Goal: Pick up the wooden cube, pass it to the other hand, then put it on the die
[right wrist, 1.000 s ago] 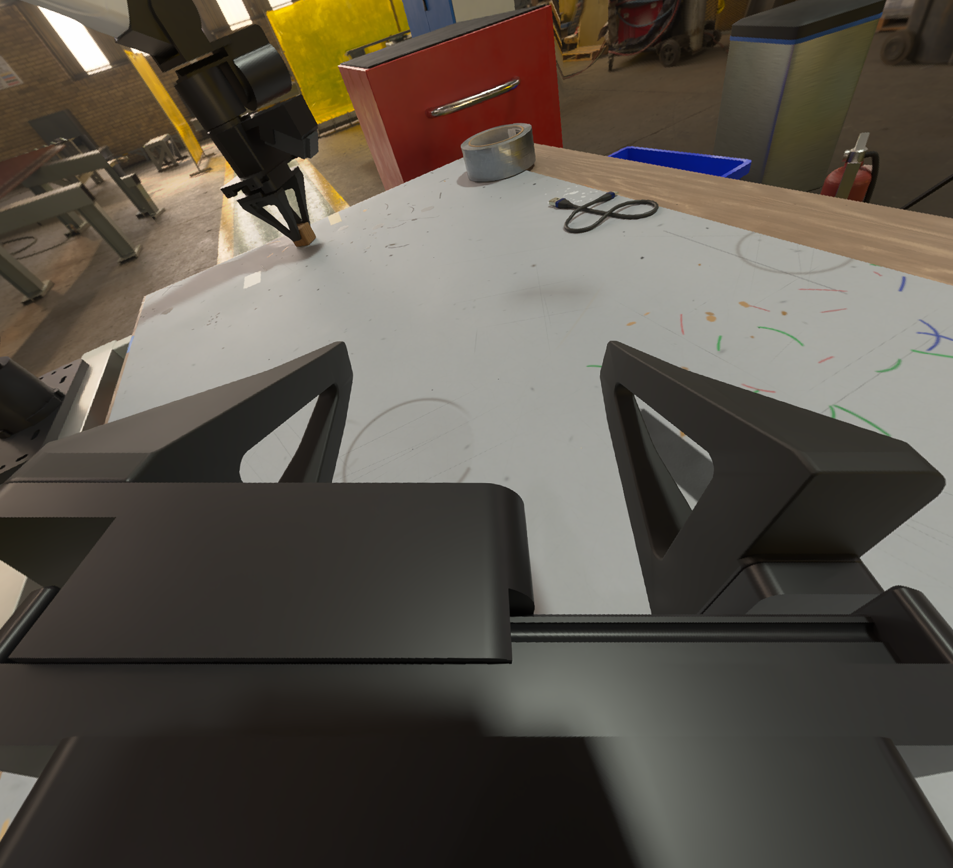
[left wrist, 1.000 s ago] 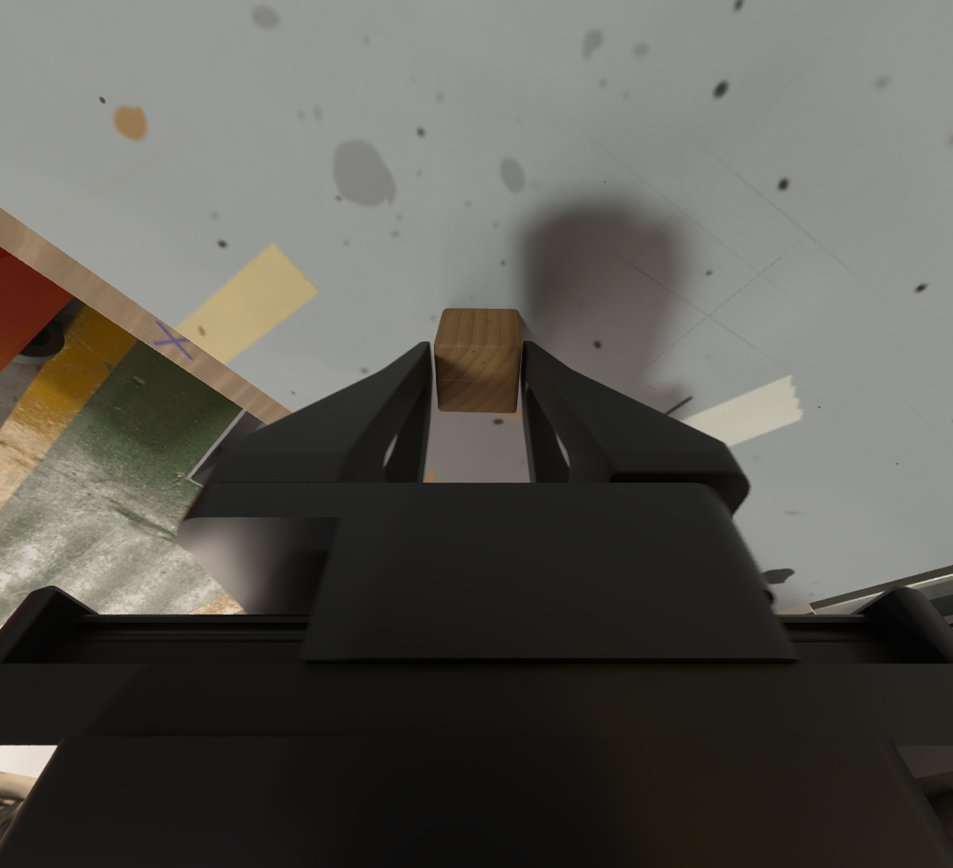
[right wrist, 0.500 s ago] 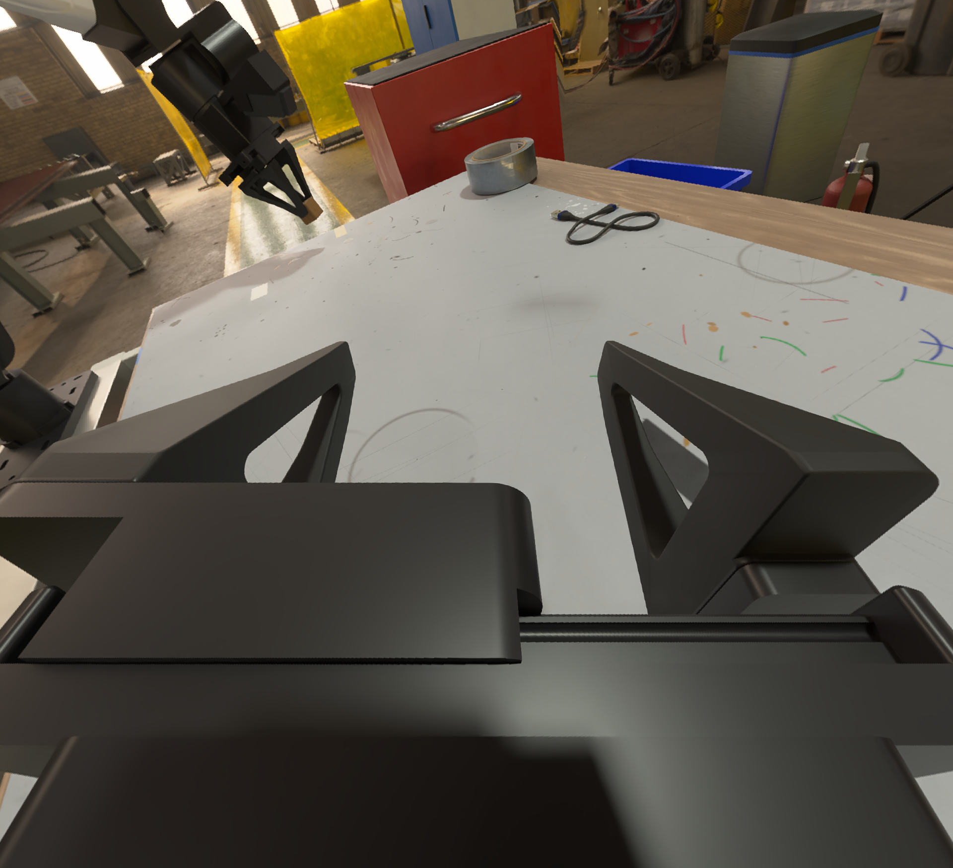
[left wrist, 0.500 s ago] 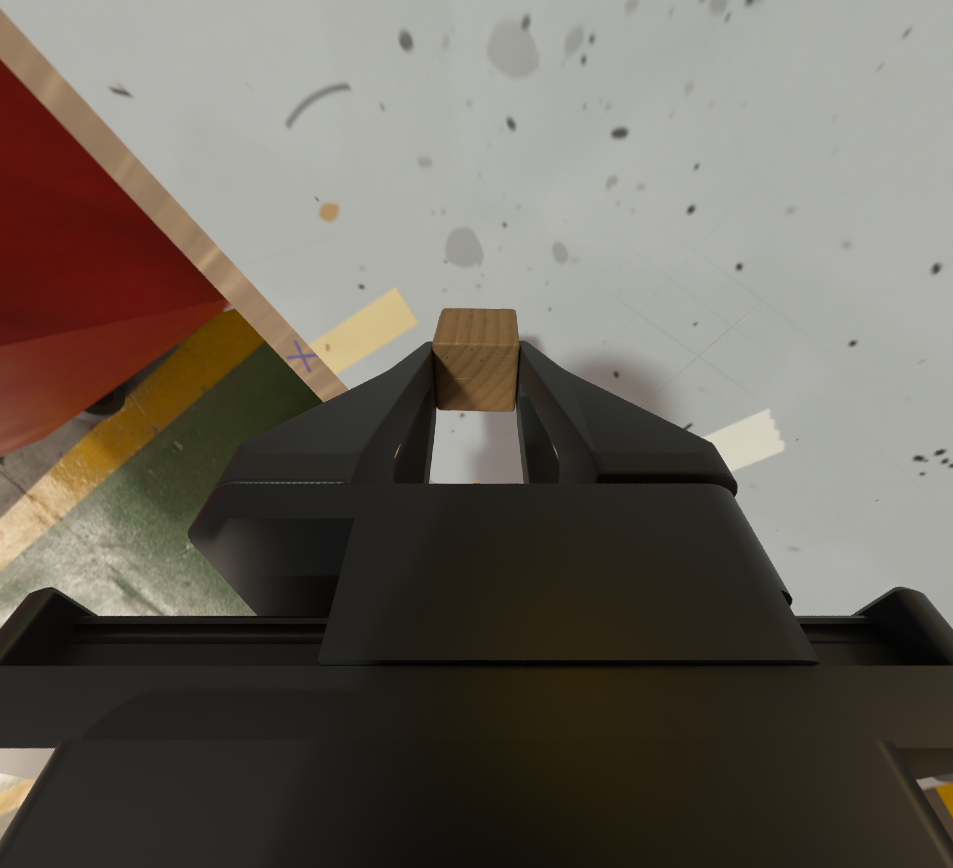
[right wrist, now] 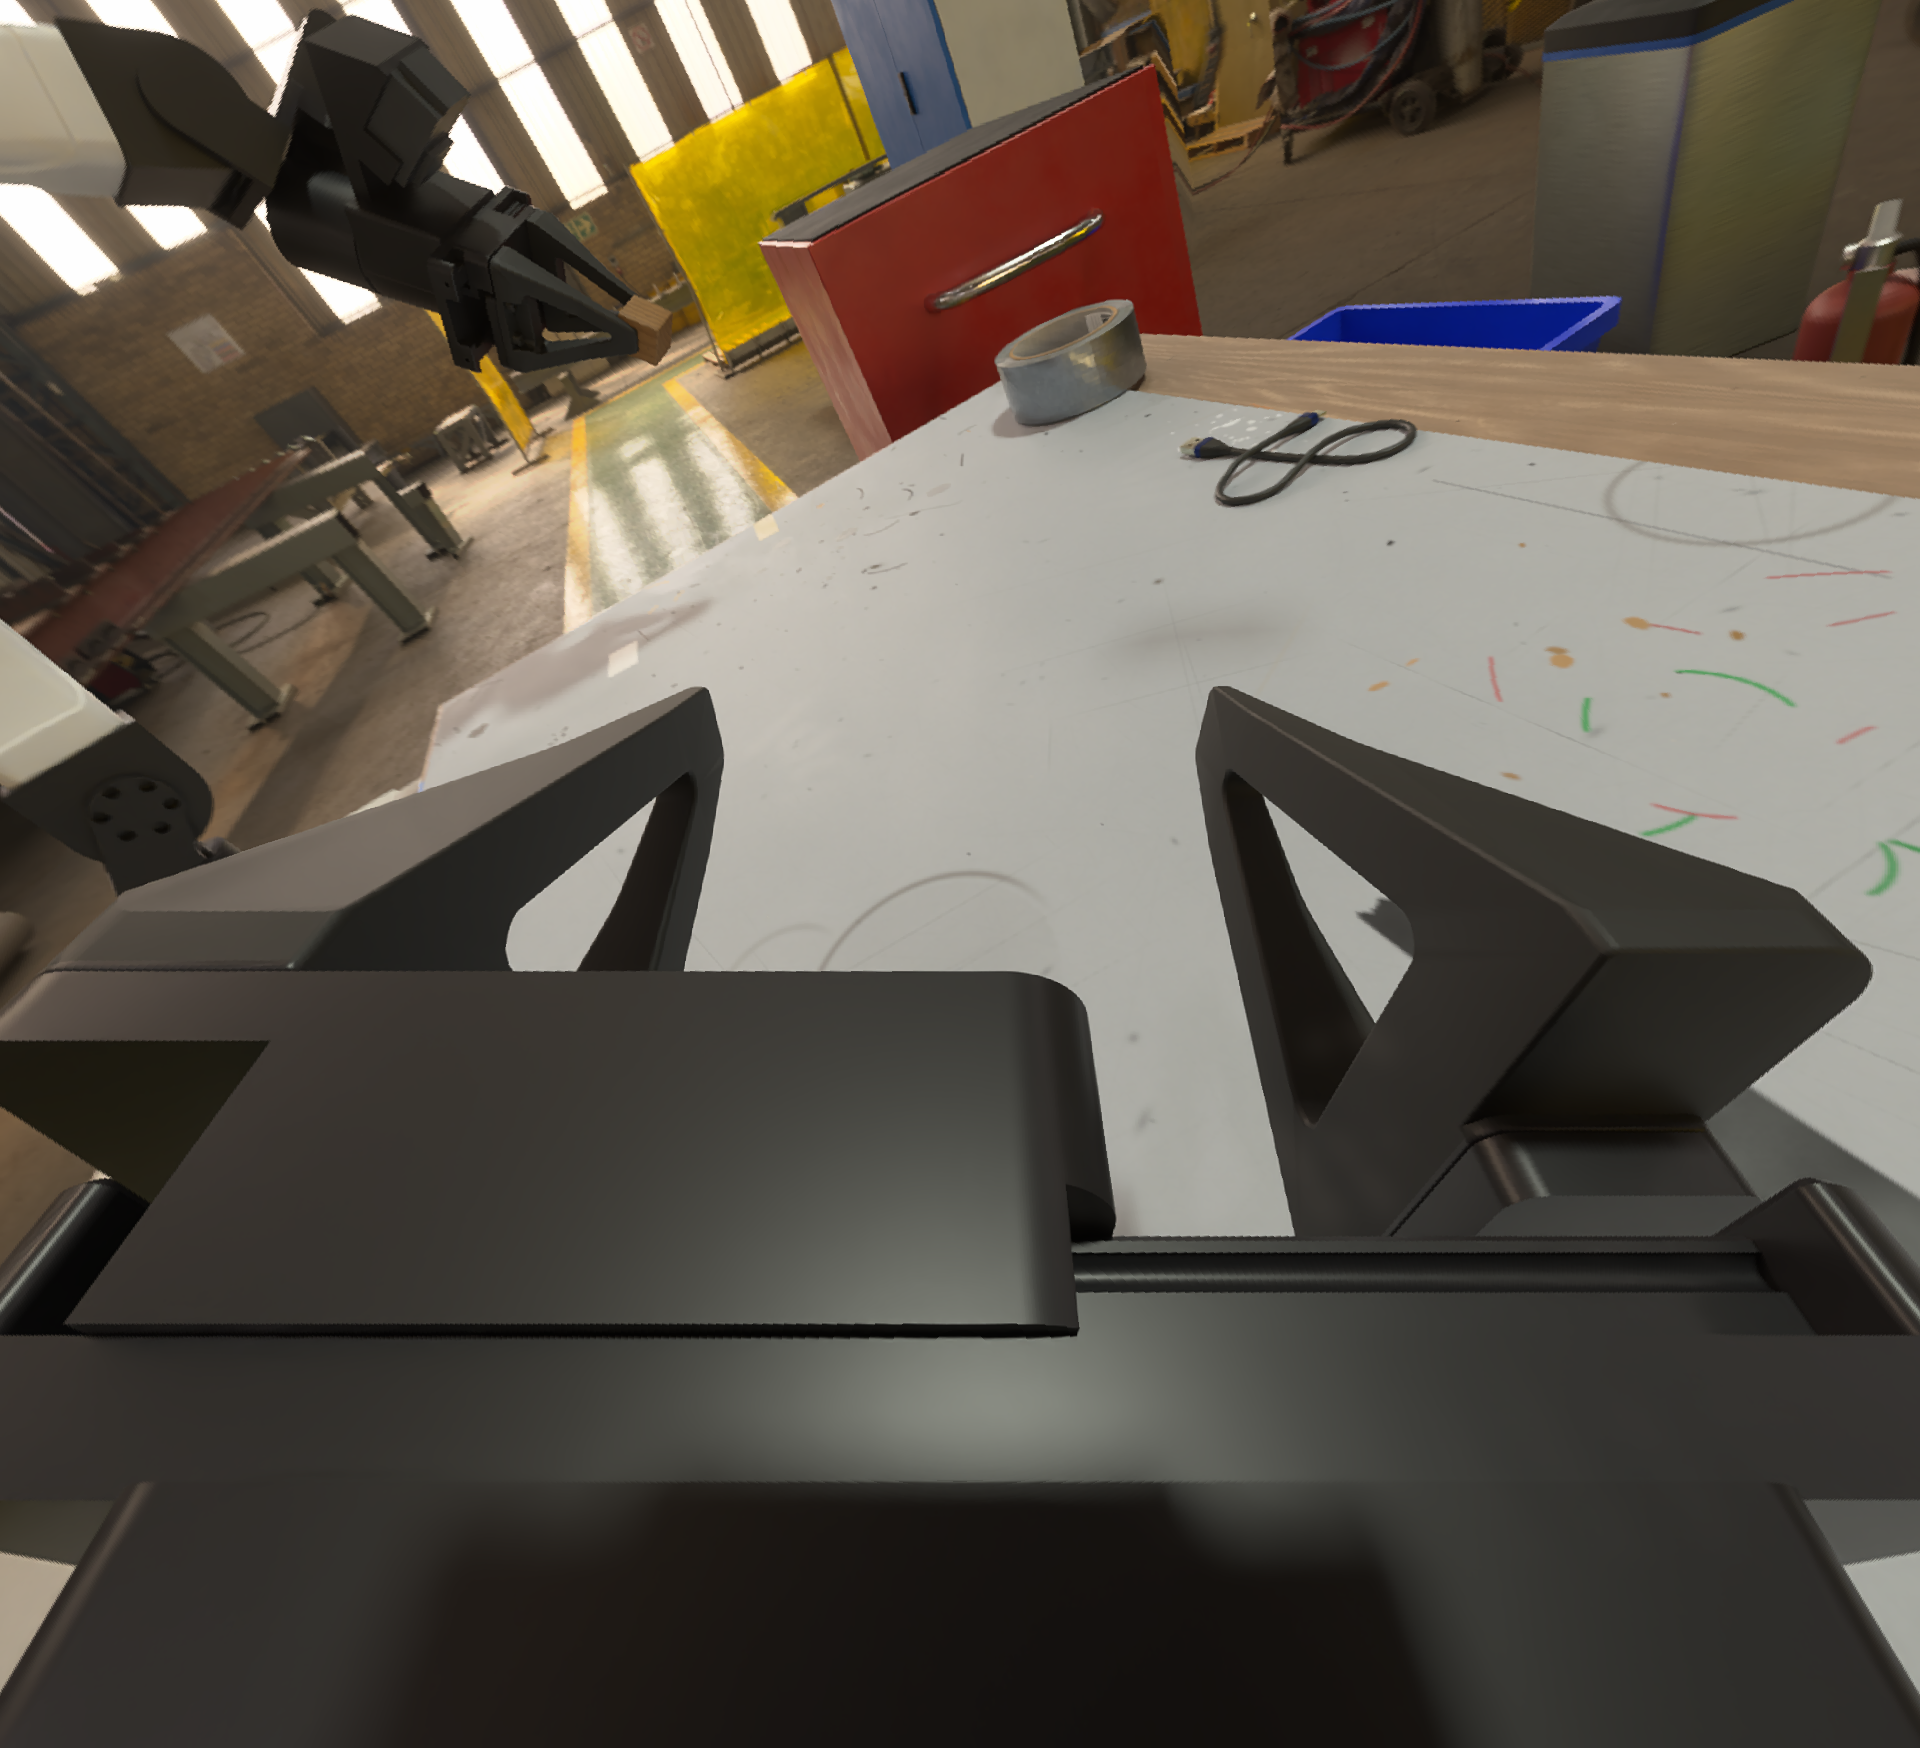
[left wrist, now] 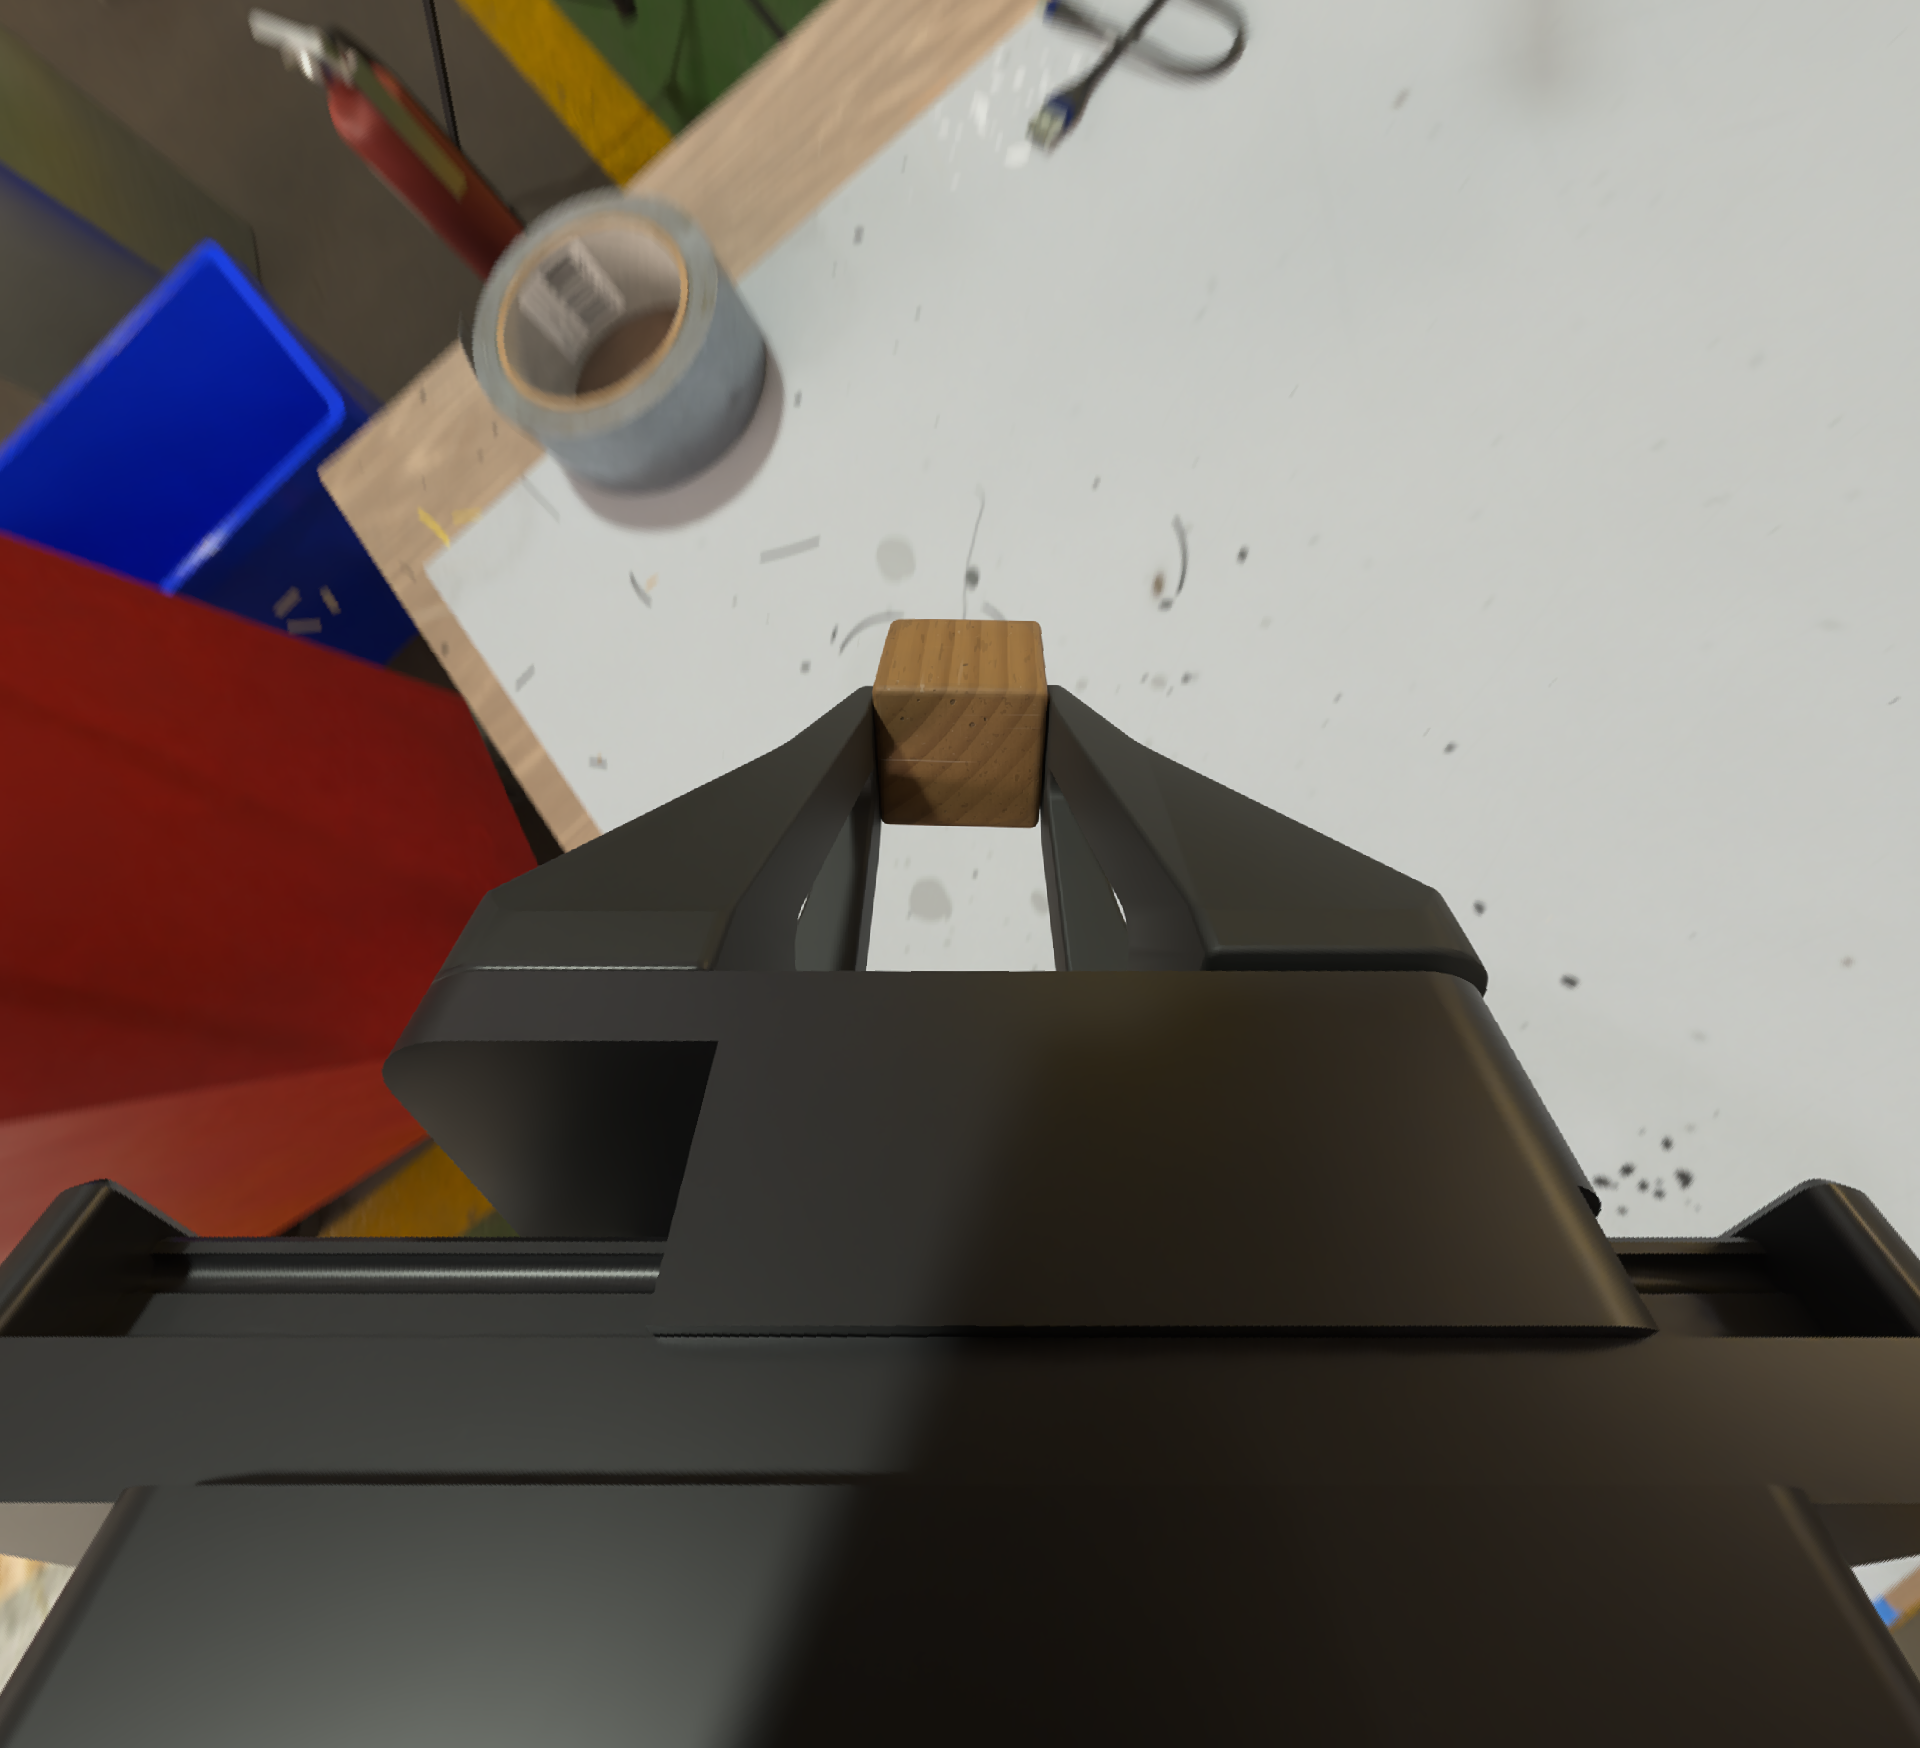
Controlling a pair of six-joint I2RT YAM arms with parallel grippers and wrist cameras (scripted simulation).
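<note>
Right wrist view takes in the whole layout: the white-topped bench point(right wrist: 1039, 659) with its wooden border runs away from the camera, a red cabinet point(right wrist: 997, 264) stands beyond its far edge, and a grey roll of duct tape point(right wrist: 1070, 360) and a looped black cable point(right wrist: 1309, 455) lie near that far side. High at the upper left, well above the bench and out past its left edge, the left hand point(right wrist: 623, 334) hangs in the air with its fingers pointing toward the right, closed on the wooden cube point(right wrist: 648, 336). The right hand point(right wrist: 956, 742) sits low over the near part of the bench with its fingers spread wide and nothing between them. So the cube lies up and to the left of the right hand, well apart from it, and the handover likely calls for both arms to close that gap. In the left wrist view the cube point(left wrist: 958, 724) is pinched squarely at the fingertips of the left hand point(left wrist: 958, 742), its far half standing clear, which would give the other hand something to take. No die shows in either view.
</note>
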